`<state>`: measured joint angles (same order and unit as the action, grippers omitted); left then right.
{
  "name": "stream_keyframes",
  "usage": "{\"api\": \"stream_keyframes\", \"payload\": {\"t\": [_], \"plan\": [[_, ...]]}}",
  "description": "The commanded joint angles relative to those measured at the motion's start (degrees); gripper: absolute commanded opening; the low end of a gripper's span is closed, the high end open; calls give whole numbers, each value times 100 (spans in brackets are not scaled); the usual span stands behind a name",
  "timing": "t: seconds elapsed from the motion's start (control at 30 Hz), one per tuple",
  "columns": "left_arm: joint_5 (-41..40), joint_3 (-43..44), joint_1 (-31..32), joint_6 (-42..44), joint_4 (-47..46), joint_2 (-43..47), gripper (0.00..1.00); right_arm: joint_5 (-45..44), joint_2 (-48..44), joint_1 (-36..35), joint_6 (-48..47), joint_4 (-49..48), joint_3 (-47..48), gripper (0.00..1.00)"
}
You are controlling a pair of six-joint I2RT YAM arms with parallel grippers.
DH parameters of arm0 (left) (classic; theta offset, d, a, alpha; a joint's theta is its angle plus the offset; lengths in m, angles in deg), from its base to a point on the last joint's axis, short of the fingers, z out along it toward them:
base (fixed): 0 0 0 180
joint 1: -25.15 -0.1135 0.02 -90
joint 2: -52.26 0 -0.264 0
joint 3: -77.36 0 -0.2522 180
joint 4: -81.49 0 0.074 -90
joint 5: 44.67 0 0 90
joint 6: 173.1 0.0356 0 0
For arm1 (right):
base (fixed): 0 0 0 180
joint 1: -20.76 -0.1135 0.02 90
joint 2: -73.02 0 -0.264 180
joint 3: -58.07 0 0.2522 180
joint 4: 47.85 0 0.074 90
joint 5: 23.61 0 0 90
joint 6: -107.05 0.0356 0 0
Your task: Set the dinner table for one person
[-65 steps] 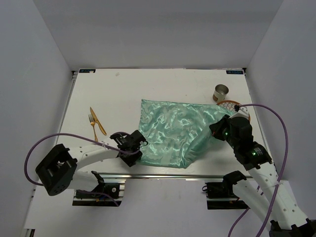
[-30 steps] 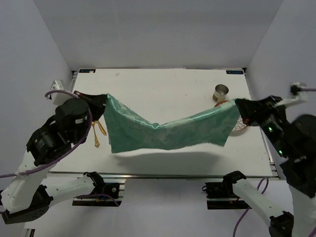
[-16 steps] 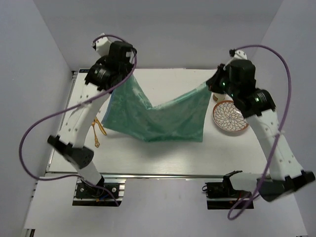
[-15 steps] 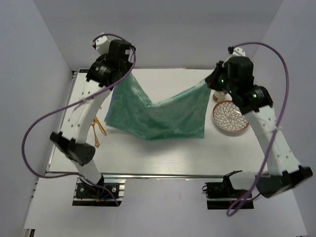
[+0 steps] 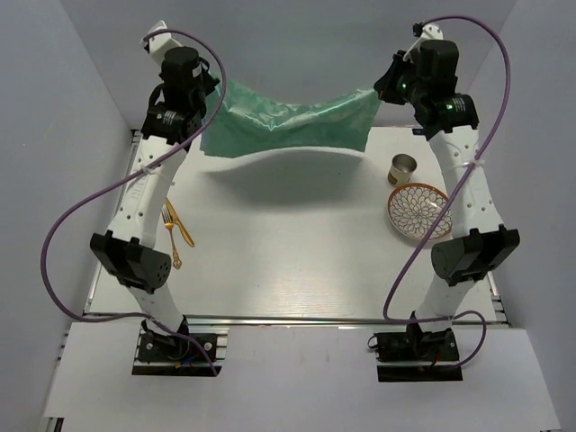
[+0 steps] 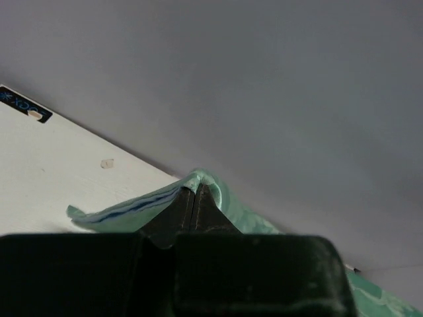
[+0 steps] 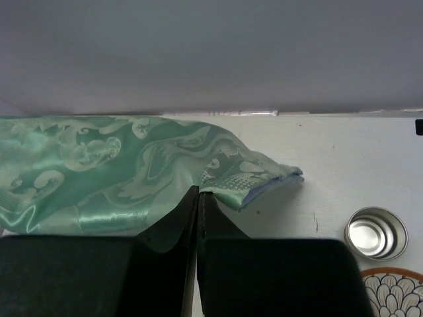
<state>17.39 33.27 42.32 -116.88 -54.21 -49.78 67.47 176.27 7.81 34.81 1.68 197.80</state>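
Both arms reach up high at the far edge of the dinner table, with the green cloth hanging stretched in the air between them. The left gripper is clamped tight on the cloth's left corner, and the right gripper is clamped on its right corner. Gold cutlery lies on the table's left side, with a patterned plate and a metal cup on the right.

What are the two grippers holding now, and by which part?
Both hold the mint-green cloth. The left gripper pinches its upper left corner, and the right gripper its upper right corner. The cloth hangs stretched between them.
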Motion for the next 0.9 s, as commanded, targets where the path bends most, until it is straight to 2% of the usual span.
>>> {"api": "stream_keyframes", "payload": {"t": [0.0,0.03,0.07,0.1,0.13,0.17,0.23,0.27,0.3,0.33,0.37,0.4,0.43,0.47,0.5,0.6,0.7,0.77,0.83,0.87], "plan": [[253,-934,-135,459,-846,726,0,585,-644,135,-344,-675,-754,0],[220,-1391,-135,434,-1249,947,0,847,-839,152,-326,-920,-1228,0],[237,-2457,-135,390,-1731,1436,0,972,-1232,152,-213,-1488,-2260,0],[185,-3033,-135,346,-1736,1441,0,1060,-1445,161,-151,-1729,-2731,0],[106,-3552,-135,259,-2093,1894,0,1139,-1604,153,-98,-1949,-3171,0],[27,-4523,-135,40,-2183,2116,0,1227,-1771,144,-28,-2308,-4028,0],[-194,-5390,-135,-277,-2255,2659,0,1465,-2254,144,34,-2652,-4937,0],[-185,-6186,-135,-409,-2272,2819,0,1482,-2447,144,191,-2985,-5412,0],[-185,-6551,-135,-636,-2185,2978,0,1526,-2849,135,271,-3197,-6400,0],[-159,-6868,-135,-813,-2045,3266,4,1570,-3071,117,359,-3408,-6888,0],[-228,-7402,-39,-1197,-1905,3443,41,1588,-3299,143,525,-3506,-7319,0],[-333,-7564,-38,-1453,-1390,3619,71,1553,-3763,144,596,-3785,-8107,35],[-247,-7713,-38,-1682,-1089,3795,98,1527,-3994,135,641,-3814,-8428,53],[-151,-7810,-125,-2207,-712,4084,98,1518,-4214,135,659,-3823,-8692,83],[-98,-7925,-126,-2273,-255,4235,98,1474,-4607,126,693,-3771,-9069,89],[-202,-7856,-29,-2177,195,4587,98,1282,-5005,117,554,-3360,-9127,89],[-247,-7322,-143,-1949,487,4369,98,1149,-4885,109,308,-2998,-8837,89],[-99,-6926,-91,-1555,461,4036,98,1087,-4544,91,228,-2778,-8511,89],[165,-6328,-30,-1325,391,3360,98,1052,-4147,74,123,-2637,-8126,89],[367,-5961,-29,-1150,365,2818,98,1052,-3658,47,79,-2576,-7976,89]]}}
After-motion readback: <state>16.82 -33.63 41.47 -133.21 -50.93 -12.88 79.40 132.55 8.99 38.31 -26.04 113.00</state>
